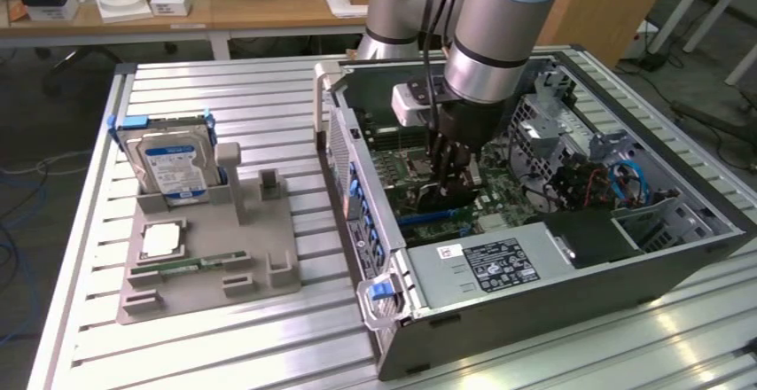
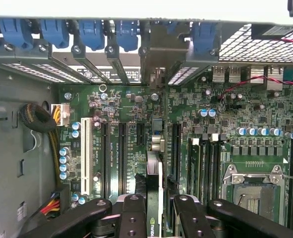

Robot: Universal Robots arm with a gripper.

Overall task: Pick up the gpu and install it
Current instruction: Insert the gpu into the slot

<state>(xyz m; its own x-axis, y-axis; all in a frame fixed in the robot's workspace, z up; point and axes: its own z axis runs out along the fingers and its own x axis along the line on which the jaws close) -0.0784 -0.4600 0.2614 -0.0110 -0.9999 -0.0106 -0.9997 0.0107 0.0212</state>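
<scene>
The gpu (image 2: 153, 178) is seen edge-on as a thin black card with a green logo strip, standing upright over the motherboard (image 2: 131, 129) among the long black expansion slots. Its far end stops short of the case's rear slot openings, below the blue clips. My gripper (image 2: 156, 204) is shut on the card, with one black finger (image 2: 132, 208) on each side of it. In the exterior view the gripper (image 1: 448, 197) reaches straight down into the open computer case (image 1: 662, 257), and the dark gpu (image 1: 426, 202) sits low against the board.
A grey fixture tray (image 1: 201, 275) at the exterior view's left holds a blue-labelled hard drive (image 1: 175, 164), a square chip (image 1: 162, 239) and a green memory stick (image 1: 190, 267). The case also holds the power supply (image 1: 497, 261), cables (image 1: 621, 182) and an empty CPU socket (image 2: 255, 191).
</scene>
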